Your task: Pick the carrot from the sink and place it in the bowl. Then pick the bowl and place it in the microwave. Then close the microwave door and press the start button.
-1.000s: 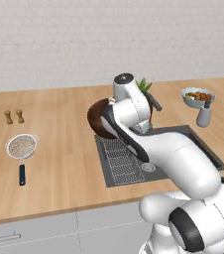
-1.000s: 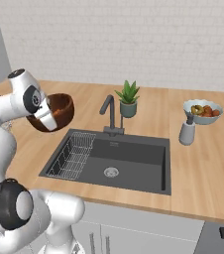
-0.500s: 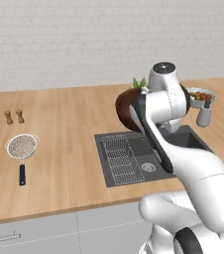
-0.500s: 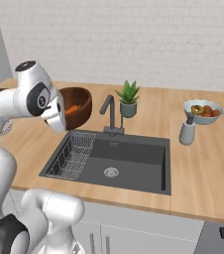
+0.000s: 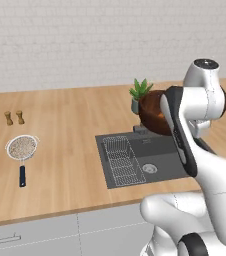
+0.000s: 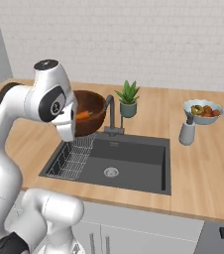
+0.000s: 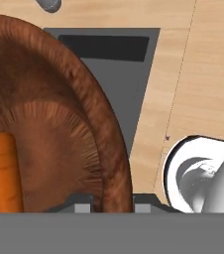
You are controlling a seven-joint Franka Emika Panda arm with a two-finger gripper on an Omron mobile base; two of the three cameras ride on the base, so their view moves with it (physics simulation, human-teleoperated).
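Aloft at frame centre: bowl (image 6: 86,113), carrot (image 6: 83,114) lying inside, rim pinched between the narrow jaws of the gripper (image 7: 113,202). Directly below, dark sink (image 6: 134,158) sunk in a wooden counter (image 6: 208,168). Behind the bowl, faucet (image 6: 111,111) and potted plant (image 6: 128,98). Upper right, fruit bowl (image 6: 202,110). Far left, strainer (image 5: 22,150). Backing everything, white brick wall (image 5: 85,40).

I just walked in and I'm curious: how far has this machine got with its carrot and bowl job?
Done: the carrot lies inside the wooden bowl, not in the sink. In hand: the gripper is clamped on the bowl's rim and holds it in the air above the sink's wire rack. Left: setting the bowl in the microwave, shutting its door and pressing start.
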